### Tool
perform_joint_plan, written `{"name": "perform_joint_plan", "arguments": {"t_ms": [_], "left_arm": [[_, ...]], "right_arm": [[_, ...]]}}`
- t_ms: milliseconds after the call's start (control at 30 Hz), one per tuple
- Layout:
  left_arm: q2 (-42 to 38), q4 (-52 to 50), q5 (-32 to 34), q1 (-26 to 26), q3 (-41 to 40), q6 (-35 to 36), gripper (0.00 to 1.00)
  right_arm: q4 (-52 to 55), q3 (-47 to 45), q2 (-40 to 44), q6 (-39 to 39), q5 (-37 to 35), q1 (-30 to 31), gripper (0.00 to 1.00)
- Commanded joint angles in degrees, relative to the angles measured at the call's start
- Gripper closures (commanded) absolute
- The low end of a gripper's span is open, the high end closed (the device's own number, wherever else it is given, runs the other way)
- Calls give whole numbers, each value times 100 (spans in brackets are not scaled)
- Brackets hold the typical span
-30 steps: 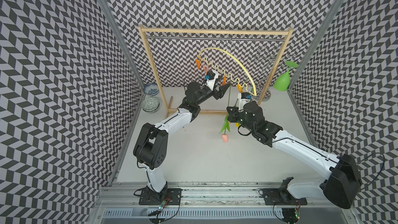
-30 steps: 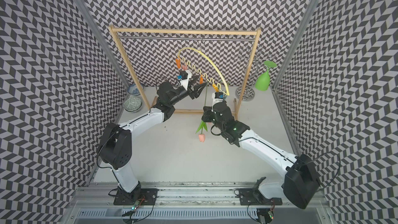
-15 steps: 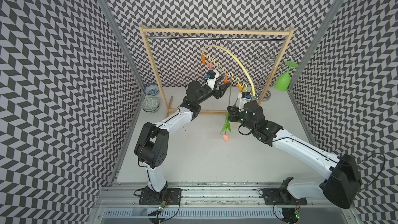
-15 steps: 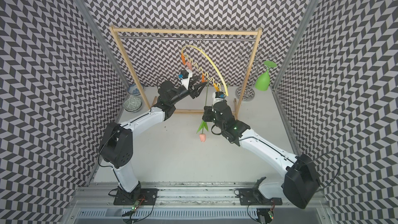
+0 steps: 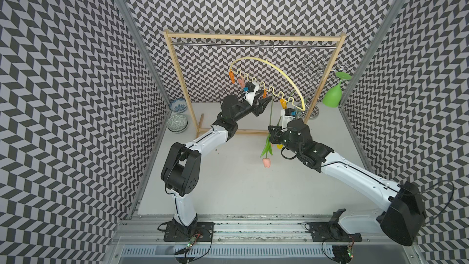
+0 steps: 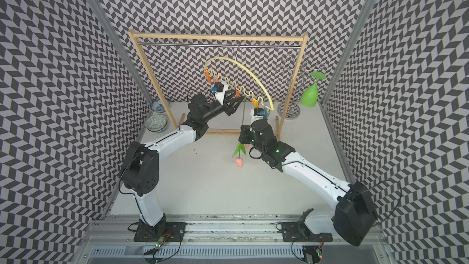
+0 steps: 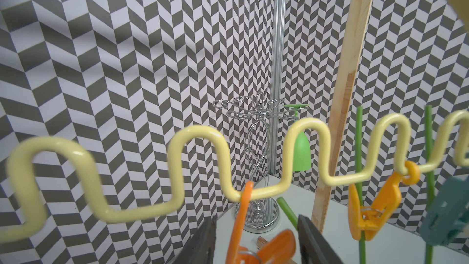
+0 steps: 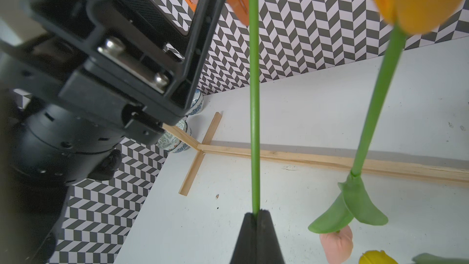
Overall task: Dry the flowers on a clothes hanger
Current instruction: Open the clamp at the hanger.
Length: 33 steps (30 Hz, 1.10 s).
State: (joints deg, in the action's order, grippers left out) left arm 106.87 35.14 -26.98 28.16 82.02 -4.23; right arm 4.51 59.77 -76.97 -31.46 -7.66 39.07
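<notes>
The pink tulip (image 5: 266,162) looks featherlight and whippy, hanging head-down below the clothes hanger (image 7: 198,132), with the right gripper (image 8: 256,218) sensibly clamped on its slick stem above the leaves and the left gripper (image 7: 256,224) straddling the hanger's orange peg (image 7: 278,245), squeezing or not I cannot tell.

Wooden rack (image 5: 253,37) with metal rail (image 5: 228,44) stands at the counter's (image 5: 241,186) rear, blue-white bowl (image 5: 178,105) and grey-patterned bowl (image 5: 177,122) near its left foot, silver wire stand (image 5: 314,113) (green glass (image 5: 333,95) hung inverted from it) beside the right post.

We found the scene brightly, evenly lit, with soft shadows on the worktop (image 5: 228,186); in the left wrist view the near clothes hanger (image 7: 200,130) was blurred.
</notes>
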Motion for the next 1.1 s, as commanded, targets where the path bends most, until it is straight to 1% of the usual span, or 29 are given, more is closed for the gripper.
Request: {"name": "perform_joint_plan", "arguments": {"t_ms": [0, 300, 400, 567, 600, 700, 733, 767, 867, 1067], "left_arm": [[45, 8, -114, 46, 229, -57, 49], [-8, 58, -26, 40, 184, -223, 53], [2, 81, -19, 47, 181, -273, 58], [7, 91, -14, 45, 183, -345, 60], [5, 90, 8, 42, 195, -372, 59], [7, 77, 15, 53, 213, -412, 41], [18, 67, 2, 58, 212, -388, 37], [23, 56, -24, 75, 214, -341, 35], [28, -5, 15, 127, 226, -242, 34], [107, -106, 149, 164, 338, -252, 42]], "right_arm": [[-163, 176, 14, 35, 44, -31, 100], [-232, 77, 28, -27, 113, -31, 100], [-280, 35, 35, -36, 168, -35, 100], [-255, 44, 42, -24, 143, -40, 100], [-245, 44, 38, -27, 138, -39, 100], [-216, 51, 19, -46, 124, -53, 100], [-210, 53, 13, -69, 125, -64, 100], [-205, 53, 7, -87, 126, -70, 100], [-179, 32, 11, -119, 133, -101, 100], [-232, -70, 84, -157, 160, -101, 100]]}}
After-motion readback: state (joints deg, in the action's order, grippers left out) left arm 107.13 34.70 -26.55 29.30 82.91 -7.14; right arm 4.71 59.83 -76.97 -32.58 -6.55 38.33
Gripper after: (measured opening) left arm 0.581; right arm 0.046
